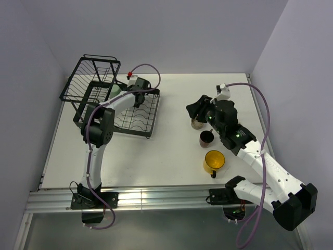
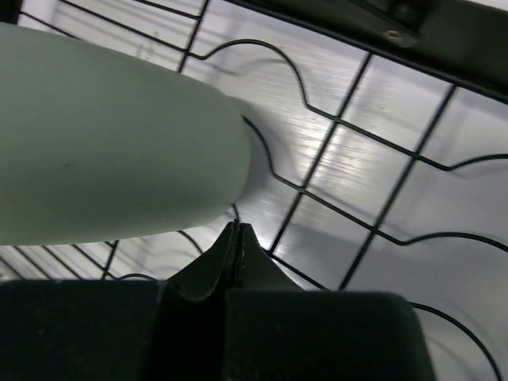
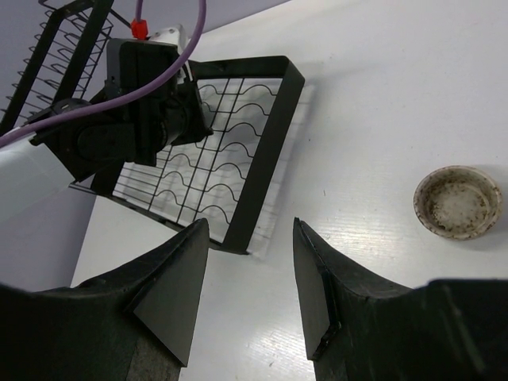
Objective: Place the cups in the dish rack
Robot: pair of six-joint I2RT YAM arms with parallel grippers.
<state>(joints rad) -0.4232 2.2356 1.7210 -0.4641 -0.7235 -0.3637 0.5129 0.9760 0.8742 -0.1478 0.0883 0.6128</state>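
Top external view: pale green tumbler [image 1: 115,89] lies on the dish rack [image 1: 99,58] beside the shut, empty left tool [image 2: 236,232], while the open right tool [image 3: 250,238] hovers near the table's [image 1: 171,156] beige speckled cup [image 3: 458,200], likely light, brittle, best gripped by its rim.

White tabletop [image 1: 171,151] with a rack and three cups.
The black wire rack [image 3: 270,159] sits at the far left. The beige cup [image 3: 459,201], brown mug [image 1: 206,138] and yellow mug [image 1: 214,161] stand in a line on the right, well apart from it, the yellow mug nearest the front edge.
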